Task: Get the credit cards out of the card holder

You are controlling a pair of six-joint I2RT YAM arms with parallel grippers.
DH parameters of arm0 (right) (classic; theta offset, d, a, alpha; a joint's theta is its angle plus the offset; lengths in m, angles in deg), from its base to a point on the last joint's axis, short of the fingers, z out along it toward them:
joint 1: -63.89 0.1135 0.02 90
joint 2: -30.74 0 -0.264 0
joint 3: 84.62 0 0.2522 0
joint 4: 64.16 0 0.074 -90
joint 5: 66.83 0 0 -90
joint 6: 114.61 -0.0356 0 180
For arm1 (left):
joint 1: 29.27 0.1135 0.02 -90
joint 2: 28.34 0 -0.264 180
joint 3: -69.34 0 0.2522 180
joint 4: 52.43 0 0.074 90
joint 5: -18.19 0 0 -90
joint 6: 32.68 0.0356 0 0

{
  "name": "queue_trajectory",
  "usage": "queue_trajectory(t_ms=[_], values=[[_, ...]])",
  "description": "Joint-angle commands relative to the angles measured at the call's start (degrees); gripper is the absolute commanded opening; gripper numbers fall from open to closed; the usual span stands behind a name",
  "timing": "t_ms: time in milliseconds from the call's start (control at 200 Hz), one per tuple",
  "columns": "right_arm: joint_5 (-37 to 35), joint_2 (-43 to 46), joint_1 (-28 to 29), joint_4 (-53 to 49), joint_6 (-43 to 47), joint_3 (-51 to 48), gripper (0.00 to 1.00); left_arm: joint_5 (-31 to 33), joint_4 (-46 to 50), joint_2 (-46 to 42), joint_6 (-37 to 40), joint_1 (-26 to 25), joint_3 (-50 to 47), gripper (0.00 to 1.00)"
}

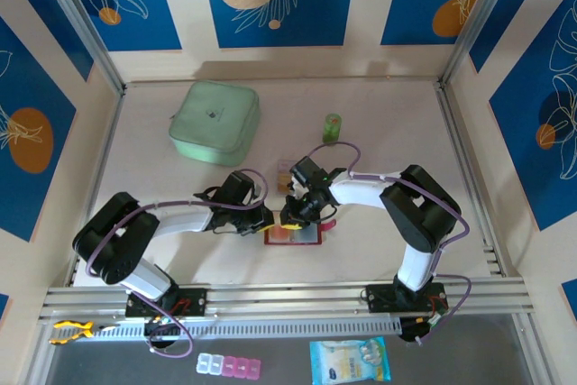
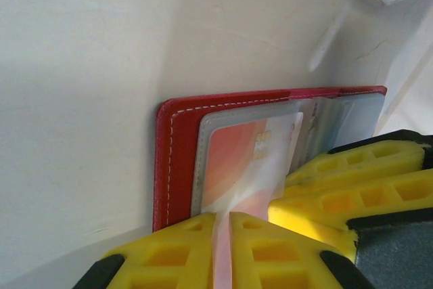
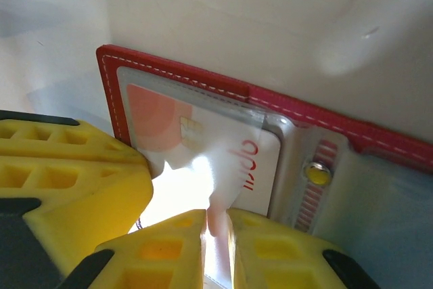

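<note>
The red card holder [image 1: 294, 235] lies open on the table between the two arms, grey inside up [image 2: 177, 160] [image 3: 203, 80]. A red-and-white credit card [image 3: 223, 147] [image 2: 247, 153] sits partly in its clear pocket, one end sticking out past the pocket's edge. My right gripper [image 3: 216, 235] [image 1: 293, 215] is slightly open around a thin edge at that card. My left gripper [image 2: 223, 238] [image 1: 269, 221] is slightly open over the clear pocket sheet of the holder. The two grippers stand close together, nearly touching. A clear plastic box with tan contents lies just behind the holder.
A pale-green square pouch [image 1: 215, 122] rests at the back left, and a small green cylinder [image 1: 332, 128] stands at the back middle. The holder's metal snap [image 3: 316, 174] is right of the card. Walls ring the table.
</note>
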Motion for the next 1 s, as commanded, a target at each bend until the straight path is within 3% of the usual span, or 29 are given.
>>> queue_trajectory(t_ms=[0,995], values=[[-3.49,0.10,0.44,-6.08,1.29,0.13,0.19,0.62,2.40,-1.39,0.86,0.57,-0.70,0.14],[-7.60,2.48,0.55,-11.94,4.01,2.55,0.20,0.74,4.11,0.03,1.79,0.55,-2.03,0.13]])
